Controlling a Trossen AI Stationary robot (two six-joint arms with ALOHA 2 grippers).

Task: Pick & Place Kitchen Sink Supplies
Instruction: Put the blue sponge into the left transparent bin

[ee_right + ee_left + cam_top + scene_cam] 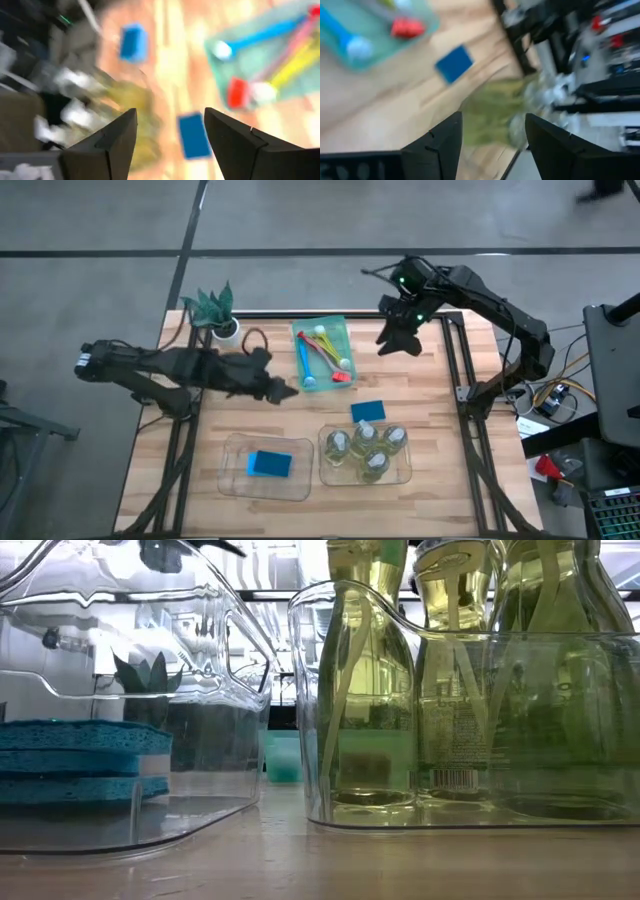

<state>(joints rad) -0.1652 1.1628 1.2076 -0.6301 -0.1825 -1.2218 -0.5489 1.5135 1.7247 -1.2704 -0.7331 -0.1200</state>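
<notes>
With both tools open and empty, the right tool — nearer the loose sponge [368, 411] than the left tool — should drop squarely over it before closing.

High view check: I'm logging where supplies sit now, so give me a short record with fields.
bottles: four in the right bin
sponges: blue stack in the left bin; one loose on the table
brushes: blue, red and yellow in the green tray
left gripper: open, empty, left of the tray
right gripper: open, empty, right of the tray
</notes>
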